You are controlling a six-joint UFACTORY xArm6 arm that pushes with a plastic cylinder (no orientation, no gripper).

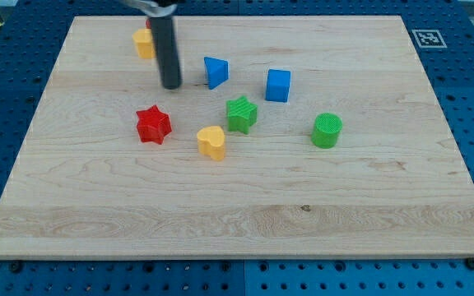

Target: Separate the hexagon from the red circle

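The dark rod is standing over the far left part of the wooden board [434, 197], and my tip [171, 86] is resting on the wood, holding nothing. A yellow block [144, 43], maybe the hexagon, is sitting just beyond it, partly hidden; I cannot tell its shape surely. The blue triangle [216, 71] is lying near, to the right. I am seeing the red circle, mostly hidden behind the rod; a red star [153, 125] is lying nearer.

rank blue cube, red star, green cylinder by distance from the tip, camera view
From my tip:
1. red star, just below it, slightly toward the view's left
2. blue cube, to the view's right at similar height
3. green cylinder, farthest, right and lower
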